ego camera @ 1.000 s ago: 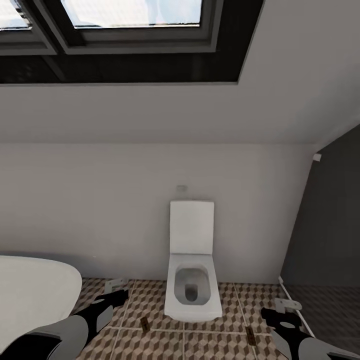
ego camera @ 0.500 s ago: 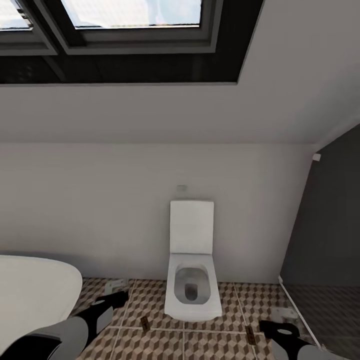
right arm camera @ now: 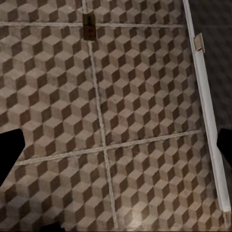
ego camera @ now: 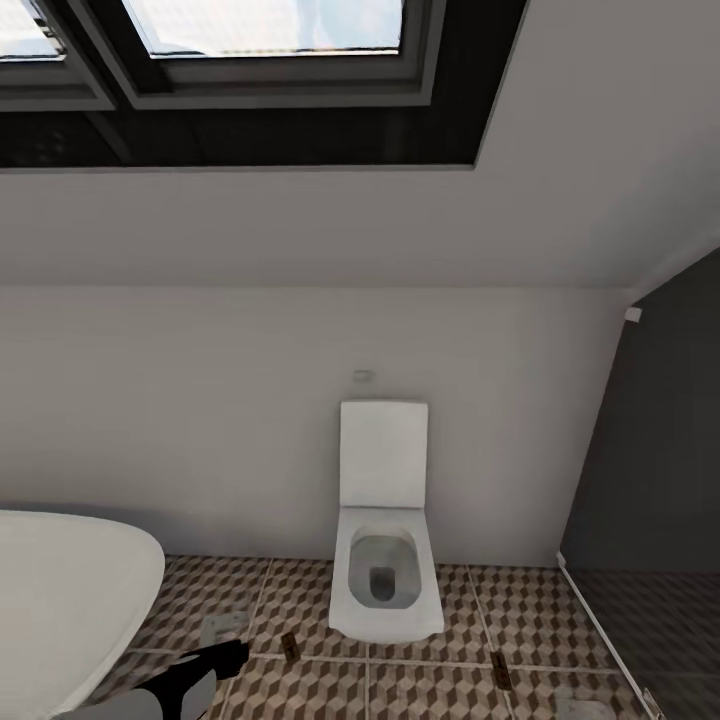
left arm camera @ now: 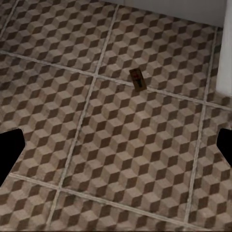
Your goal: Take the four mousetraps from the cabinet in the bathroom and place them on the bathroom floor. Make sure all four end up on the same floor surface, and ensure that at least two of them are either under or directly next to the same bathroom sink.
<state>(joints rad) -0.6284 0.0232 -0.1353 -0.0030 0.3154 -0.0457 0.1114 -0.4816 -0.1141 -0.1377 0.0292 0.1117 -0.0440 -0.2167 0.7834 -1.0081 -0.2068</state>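
Two mousetraps lie flat on the cube-patterned bathroom floor [ego camera: 420, 690], one [ego camera: 288, 647] left of the toilet's front and one [ego camera: 503, 672] to its right. The left wrist view looks down on a mousetrap [left arm camera: 137, 79] some way ahead of my left gripper [left arm camera: 116, 150], which is open and empty. My right gripper [right arm camera: 116, 150] is open too, with another mousetrap [right arm camera: 89, 27] far ahead of it on a grout line. In the head view my left gripper [ego camera: 225, 640] hangs low beside the bathtub. The cabinet and the sink are out of view.
A white toilet [ego camera: 385, 560] stands against the back wall. The white bathtub [ego camera: 60, 590] fills the left corner. A dark glass shower screen [ego camera: 650, 480] with a pale floor rail [right arm camera: 205, 96] closes off the right side.
Both arms have dropped lower. The right arm has sunk almost out of the head view's bottom edge, and the left gripper sits lower and nearer the floor. The mousetraps have not moved.
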